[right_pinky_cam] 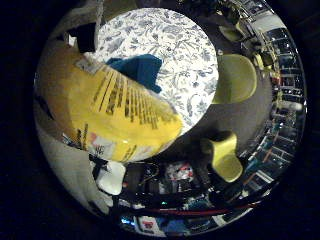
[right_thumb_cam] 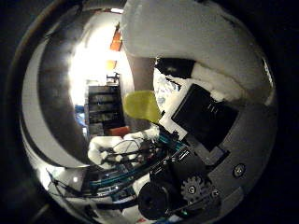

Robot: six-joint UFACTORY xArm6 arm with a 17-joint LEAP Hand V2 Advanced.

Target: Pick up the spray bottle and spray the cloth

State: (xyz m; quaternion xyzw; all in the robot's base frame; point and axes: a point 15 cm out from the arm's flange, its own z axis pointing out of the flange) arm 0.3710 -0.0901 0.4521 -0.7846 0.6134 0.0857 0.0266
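A yellow spray bottle [right_pinky_cam: 110, 110] with printed labels fills much of the right little finger side palm view, close against the palm and above the table. Beyond it a blue cloth [right_pinky_cam: 140, 68] lies on a round table with a floral tablecloth [right_pinky_cam: 180, 50]. A white part of my hand [right_pinky_cam: 110, 178] shows beside the bottle's lower end. The right thumb side palm view shows my hand's [right_thumb_cam: 201, 131] white and black fingers curled in front of the palm, with a gear on the black body. The bottle's nozzle is hidden.
Two yellow-green chairs [right_pinky_cam: 235, 78] [right_pinky_cam: 225, 155] stand beside the table over a dark floor. Clutter lies on the floor past the nearer chair. The thumb side view shows another yellow-green chair [right_thumb_cam: 142, 105] and a dark shelf unit [right_thumb_cam: 101, 107] by a bright window.
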